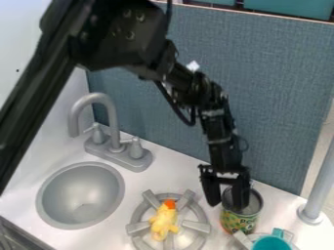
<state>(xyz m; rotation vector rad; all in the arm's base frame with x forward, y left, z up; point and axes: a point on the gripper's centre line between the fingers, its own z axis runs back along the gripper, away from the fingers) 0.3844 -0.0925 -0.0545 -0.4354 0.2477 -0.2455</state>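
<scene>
From the fixed camera, I have the gripper [227, 205] hanging over the tin can [238, 222] on the near right of the counter, between the toy chicken [164, 220] and the teal cup [271, 242]. Its fingers stand wide apart—one outside the can's left side, the other inside the open top, with the rim between them. I'd judge the can light and stiff, its painted side perhaps slick, its thin rim liable to slip or tip under an off-centre pinch. I'd take the wall just below the rim—square and gently.
</scene>
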